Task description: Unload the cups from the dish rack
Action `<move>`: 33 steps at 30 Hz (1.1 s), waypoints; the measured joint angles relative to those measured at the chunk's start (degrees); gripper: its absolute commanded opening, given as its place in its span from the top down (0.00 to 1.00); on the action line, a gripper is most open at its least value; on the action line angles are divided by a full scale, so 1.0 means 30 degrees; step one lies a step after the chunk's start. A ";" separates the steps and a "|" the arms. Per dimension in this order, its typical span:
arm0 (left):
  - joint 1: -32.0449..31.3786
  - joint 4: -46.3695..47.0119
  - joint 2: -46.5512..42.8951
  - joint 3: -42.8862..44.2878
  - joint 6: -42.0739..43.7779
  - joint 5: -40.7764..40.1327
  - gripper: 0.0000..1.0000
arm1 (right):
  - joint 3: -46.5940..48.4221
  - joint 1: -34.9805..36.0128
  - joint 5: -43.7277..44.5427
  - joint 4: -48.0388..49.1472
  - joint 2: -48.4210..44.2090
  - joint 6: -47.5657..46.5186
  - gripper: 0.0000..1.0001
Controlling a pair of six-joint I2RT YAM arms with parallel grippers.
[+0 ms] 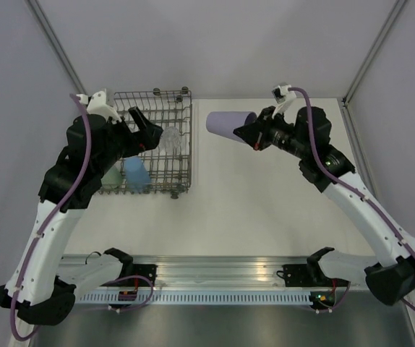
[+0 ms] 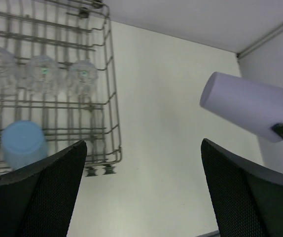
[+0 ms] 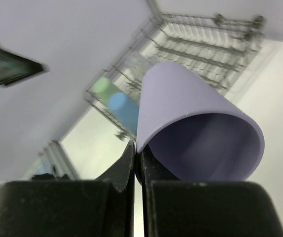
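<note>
My right gripper [image 1: 245,134] holds the lilac cup [image 1: 229,123] in the air to the right of the dish rack [image 1: 182,155]. The cup lies on its side, and the jaws are shut on its rim [image 3: 139,153]. My left gripper [image 1: 148,130] hovers over the rack's right part, open wide and holding nothing [image 2: 144,163]. In the rack, a blue cup [image 2: 23,143] and a green cup [image 1: 112,176] stand upside down at the near side. Three clear cups [image 2: 43,71] sit in a row behind them. The lilac cup [image 2: 250,106] also shows in the left wrist view.
Bare white table [image 1: 265,202] stretches between the rack and the right arm. Grey walls close the back and both sides. A metal rail [image 1: 215,275] with the arm bases runs along the near edge.
</note>
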 measured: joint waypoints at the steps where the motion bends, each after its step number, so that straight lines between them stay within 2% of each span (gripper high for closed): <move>1: 0.0000 -0.0729 -0.0197 0.0189 0.0488 -0.1071 0.00 | 0.0765 0.0000 0.0656 -0.0823 0.0860 -0.0488 0.99; 10: 0.0000 -0.3286 -0.2076 -0.0838 0.3235 -0.4692 0.00 | 0.9267 0.0007 0.5413 -0.8036 0.9887 -0.3927 0.99; 17: 0.0000 -0.4153 -0.2718 -0.2681 0.4415 -0.6120 0.00 | 1.6116 0.0168 0.8969 -1.3967 1.5934 -0.5836 1.00; 23: 0.0000 -0.4197 -0.2404 -0.4167 0.4721 -0.6754 0.00 | 2.0626 0.0335 1.0265 -1.7347 1.9977 -0.6965 1.00; 33: 0.0000 -0.4240 -0.2412 -0.4641 0.4816 -0.6623 0.00 | 2.3620 0.0430 1.0775 -1.9679 2.4130 -0.8131 1.00</move>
